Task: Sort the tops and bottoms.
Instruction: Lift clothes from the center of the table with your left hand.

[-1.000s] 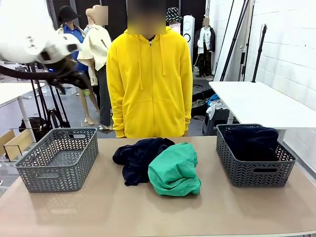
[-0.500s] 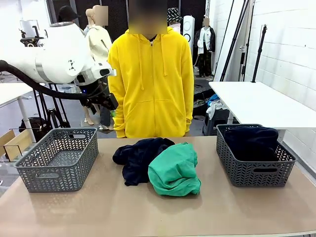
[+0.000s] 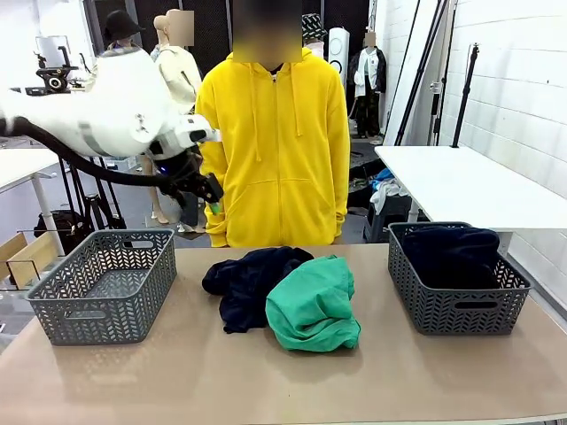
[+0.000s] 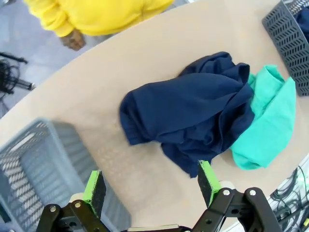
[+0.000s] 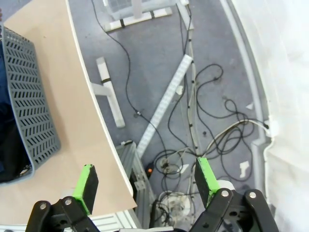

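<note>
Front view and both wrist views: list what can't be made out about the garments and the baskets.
1. Front view: the wall of the right basket hides the lower part of the dark garment inside it; top or bottom unclear.
2. Front view: the green garment covers the right side of the navy garment; both are bunched, types unclear.
3. Right wrist view: the left edge cuts off the right basket.

Green garment partly hidden behind navy garment; grey basket (image 4: 26, 162) blurred, cut by edge.
</note>
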`<action>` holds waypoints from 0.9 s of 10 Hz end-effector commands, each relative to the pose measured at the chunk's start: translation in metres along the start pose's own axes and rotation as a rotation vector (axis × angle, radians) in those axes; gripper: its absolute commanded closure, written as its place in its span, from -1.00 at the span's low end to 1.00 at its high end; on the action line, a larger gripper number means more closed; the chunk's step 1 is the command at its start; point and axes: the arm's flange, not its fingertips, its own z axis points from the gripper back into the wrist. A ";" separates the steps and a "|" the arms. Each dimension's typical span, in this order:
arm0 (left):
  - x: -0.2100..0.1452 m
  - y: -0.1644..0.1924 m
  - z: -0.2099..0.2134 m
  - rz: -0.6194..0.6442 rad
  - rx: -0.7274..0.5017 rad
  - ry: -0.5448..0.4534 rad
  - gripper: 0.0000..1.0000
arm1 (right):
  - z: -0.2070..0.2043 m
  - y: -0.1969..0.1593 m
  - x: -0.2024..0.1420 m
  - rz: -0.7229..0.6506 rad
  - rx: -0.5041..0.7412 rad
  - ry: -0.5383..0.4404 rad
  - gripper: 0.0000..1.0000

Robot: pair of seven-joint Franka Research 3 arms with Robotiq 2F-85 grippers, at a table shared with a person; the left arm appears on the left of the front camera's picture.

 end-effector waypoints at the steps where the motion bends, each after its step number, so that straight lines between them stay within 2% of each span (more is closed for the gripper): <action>1: 0.037 -0.009 -0.033 -0.136 -0.107 0.014 -1.00 | -0.001 -0.001 -0.001 0.013 0.000 0.001 -1.00; 2: 0.049 -0.017 -0.054 -0.189 -0.122 0.045 -1.00 | -0.001 -0.001 -0.001 0.013 0.000 0.001 -1.00; 3: 0.054 -0.026 -0.071 -0.243 -0.191 0.091 -1.00 | -0.001 -0.001 -0.001 0.013 0.000 0.001 -1.00; 4: 0.056 -0.031 -0.088 -0.273 -0.195 0.114 -1.00 | -0.001 -0.001 -0.001 0.013 0.000 0.001 -1.00; 9: 0.041 -0.049 -0.125 -0.396 -0.279 0.174 -1.00 | -0.001 -0.001 -0.001 0.013 0.000 0.001 -1.00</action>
